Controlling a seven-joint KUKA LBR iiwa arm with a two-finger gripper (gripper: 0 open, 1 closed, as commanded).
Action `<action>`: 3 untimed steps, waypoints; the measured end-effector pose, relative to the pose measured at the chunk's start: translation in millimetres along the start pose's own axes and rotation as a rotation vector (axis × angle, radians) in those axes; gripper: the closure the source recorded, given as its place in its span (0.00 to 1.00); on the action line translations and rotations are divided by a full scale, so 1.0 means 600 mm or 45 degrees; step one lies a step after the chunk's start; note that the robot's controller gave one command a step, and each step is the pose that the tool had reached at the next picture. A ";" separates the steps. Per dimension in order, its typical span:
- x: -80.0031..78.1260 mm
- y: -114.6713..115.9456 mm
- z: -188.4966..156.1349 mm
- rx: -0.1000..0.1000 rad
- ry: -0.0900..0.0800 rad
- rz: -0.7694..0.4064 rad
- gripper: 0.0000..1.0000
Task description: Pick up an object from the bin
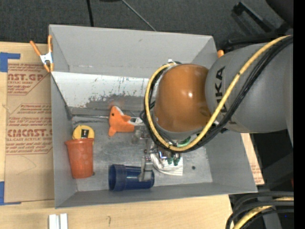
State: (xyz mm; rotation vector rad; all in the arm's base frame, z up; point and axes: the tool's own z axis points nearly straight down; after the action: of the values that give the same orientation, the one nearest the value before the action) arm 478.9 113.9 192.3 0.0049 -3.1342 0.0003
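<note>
Four loose things on the floor: I'm looking at a dark blue plastic cup [125, 177], an orange plastic tumbler [80, 159], a small yellow and black rounded object [83, 132] and an irregular orange plastic piece [119, 120].
Container: all of it is sitting in the grey metal bin [95, 87], which has sloped walls.
Arm: I'm reaching in from the view's right, with my orange dome cover [183, 99] and looped cables hanging over the bin's right half.
Gripper position: my gripper [147, 168] is sitting low near the bin's lower wall, right at the blue cup's right-hand end.
Gripper state: I'm not able to tell whether it is open, closed or gripping.
Target location: the blue cup is lying on its side along the lower wall, left of my gripper.
Tumbler: it is lying at the lower left, just below the yellow object.
Orange piece: it is lying mid-floor, close to my gripper.
Unclear item: a white and green part [170, 165] is showing just right of my gripper; I can't tell what it is.
</note>
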 end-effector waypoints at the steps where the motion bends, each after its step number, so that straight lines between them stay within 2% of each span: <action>1: -0.003 -0.001 -0.007 -0.002 -0.010 0.002 0.00; 2: -0.012 -0.022 0.057 -0.003 -0.016 0.040 0.00; 3: -0.010 -0.029 0.103 0.000 -0.008 -0.119 0.00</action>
State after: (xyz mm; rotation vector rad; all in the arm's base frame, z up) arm 484.5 96.4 130.6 0.1511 -3.1365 0.0001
